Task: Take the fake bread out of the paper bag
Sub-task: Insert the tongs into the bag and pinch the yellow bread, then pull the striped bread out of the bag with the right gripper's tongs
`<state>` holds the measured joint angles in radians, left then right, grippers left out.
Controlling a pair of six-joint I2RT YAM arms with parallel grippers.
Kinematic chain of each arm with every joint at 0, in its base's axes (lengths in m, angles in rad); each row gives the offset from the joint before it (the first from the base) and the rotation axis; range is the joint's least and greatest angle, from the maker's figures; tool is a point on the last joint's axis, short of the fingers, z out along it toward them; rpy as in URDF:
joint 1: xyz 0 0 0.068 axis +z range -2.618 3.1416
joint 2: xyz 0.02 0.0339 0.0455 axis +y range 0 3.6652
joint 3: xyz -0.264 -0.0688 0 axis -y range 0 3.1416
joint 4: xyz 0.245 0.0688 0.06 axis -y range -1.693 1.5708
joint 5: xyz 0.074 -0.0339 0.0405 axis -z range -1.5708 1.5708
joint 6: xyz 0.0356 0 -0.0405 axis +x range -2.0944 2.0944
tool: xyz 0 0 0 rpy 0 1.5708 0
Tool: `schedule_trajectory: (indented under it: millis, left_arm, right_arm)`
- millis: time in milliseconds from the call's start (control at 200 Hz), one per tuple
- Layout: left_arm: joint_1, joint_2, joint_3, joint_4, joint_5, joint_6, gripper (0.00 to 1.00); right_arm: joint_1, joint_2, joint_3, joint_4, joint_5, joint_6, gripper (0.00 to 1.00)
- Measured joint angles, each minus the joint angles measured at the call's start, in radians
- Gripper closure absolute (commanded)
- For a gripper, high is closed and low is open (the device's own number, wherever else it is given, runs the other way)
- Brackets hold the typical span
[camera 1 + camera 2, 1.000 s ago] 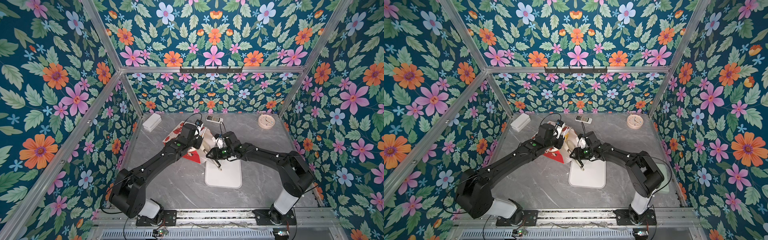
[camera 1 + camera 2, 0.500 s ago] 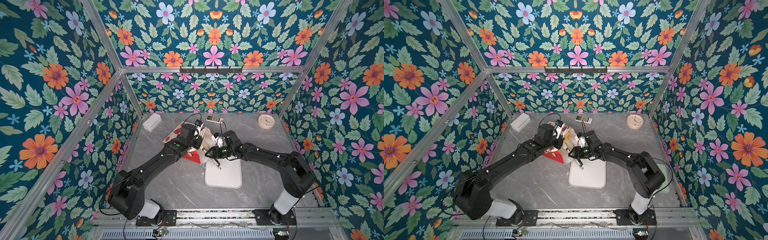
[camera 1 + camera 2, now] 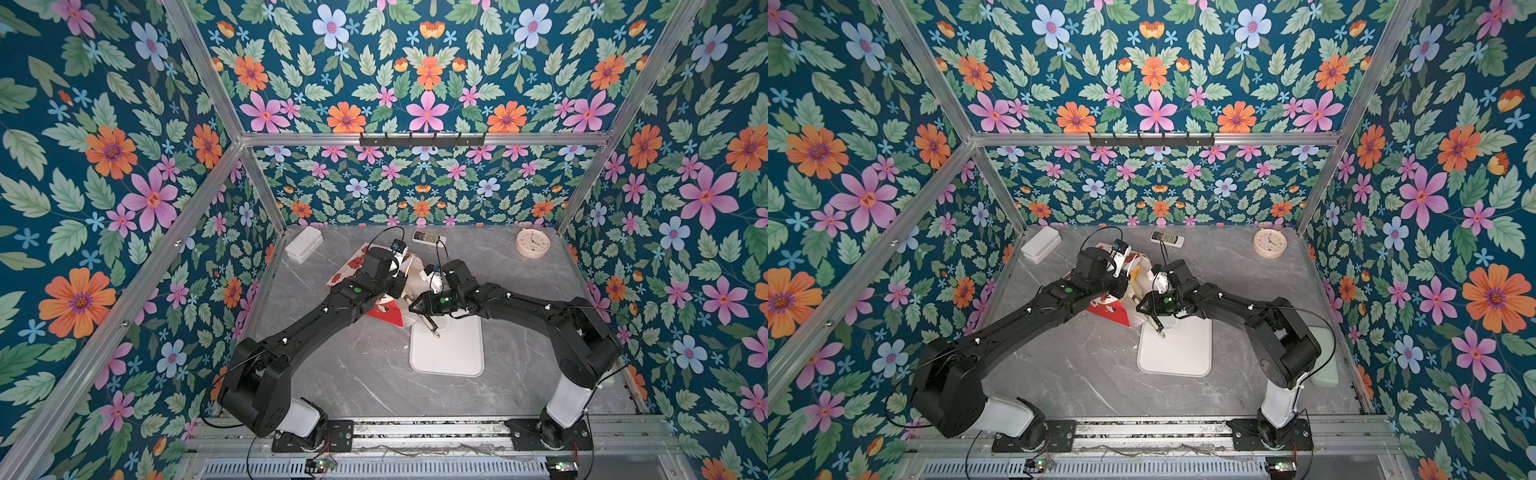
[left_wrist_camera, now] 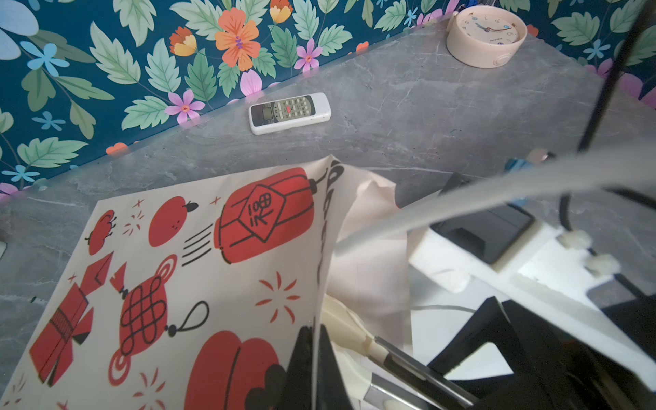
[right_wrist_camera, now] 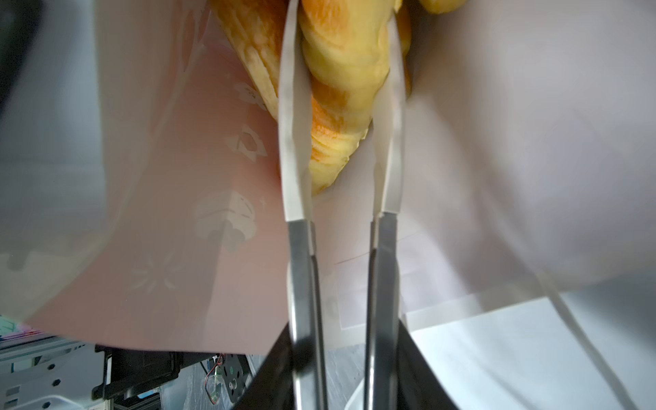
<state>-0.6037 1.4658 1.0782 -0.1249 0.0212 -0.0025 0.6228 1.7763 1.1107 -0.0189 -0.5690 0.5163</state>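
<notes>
Inside the white paper bag with red festive prints (image 4: pixel 213 266), the right gripper (image 5: pixel 342 35) presses its long white-tipped fingers (image 5: pixel 289 142) on both flanks of a glossy golden-yellow toy croissant (image 5: pixel 340 88), with a ridged orange-brown toy loaf (image 5: pixel 252 53) touching it. Drawing straight back and slowly should spare the neighbours and the paper. The left gripper (image 4: pixel 315 355), clamped on the bag's rim, should hold firm. A flat white rectangular tray (image 3: pixel 446 353) lies at the bag's mouth on the grey marble-look table (image 3: pixel 353 374). Beyond are a white remote control (image 4: pixel 289 113), a cream round clock (image 4: pixel 486 32) and floral walls (image 3: pixel 415 83).
</notes>
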Motion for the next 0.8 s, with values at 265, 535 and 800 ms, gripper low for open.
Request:
schedule_trajectory:
  millis: [265,535,800]
  left_arm:
    - [-0.003,0.023,0.015,0.014,-0.058,-0.018,1.00]
    - [-0.003,0.068,0.043,0.024,-0.114,-0.040,1.00]
    - [-0.002,0.079,0.050,0.035,-0.138,-0.055,1.00]
  right_arm:
    - [0.000,-0.123,-0.142,0.015,0.008,0.039,0.71]
    - [0.002,-0.337,-0.265,0.008,0.049,0.066,0.72]
    - [0.002,-0.540,-0.294,-0.116,0.106,0.022,0.71]
